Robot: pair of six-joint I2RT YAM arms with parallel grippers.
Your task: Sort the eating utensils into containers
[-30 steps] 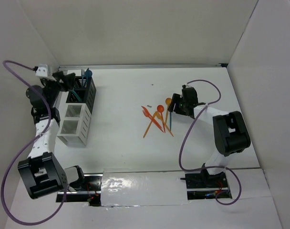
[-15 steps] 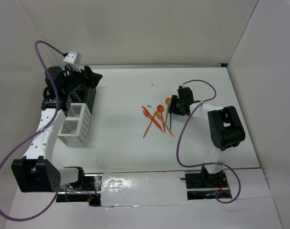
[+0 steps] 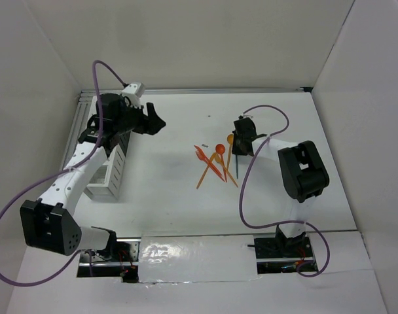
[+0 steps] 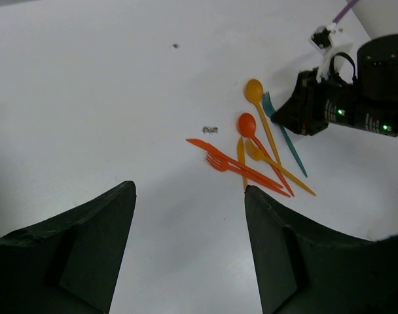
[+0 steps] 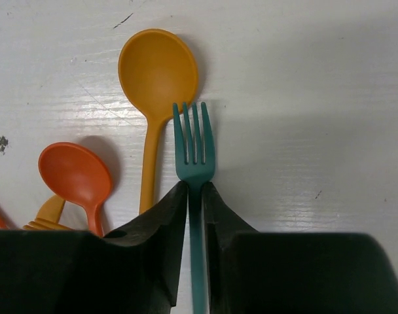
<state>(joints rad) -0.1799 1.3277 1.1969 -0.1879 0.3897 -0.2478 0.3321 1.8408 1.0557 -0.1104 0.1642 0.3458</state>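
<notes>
at the left edge of the white counter [image 3: 173,203] stands the row of upright white-walled containers [image 3: 114,173], partly under the left arm. the left gripper [image 4: 189,216] hovers with its jaws wide apart, only counter between them. in the middle lie small orange and red-orange plastic utensils [image 3: 217,163], crossing each other. just right of the orange spoon [image 5: 156,72] lies the thin teal-blue plastic fork [image 5: 194,147], flat on the counter. the right gripper [image 5: 194,191] has its jaws clamped on the handle of this fork.

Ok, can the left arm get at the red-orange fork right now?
Probably yes: the left gripper is open, only bare table lies before the red-orange fork, and the right gripper sits beyond it.
</notes>
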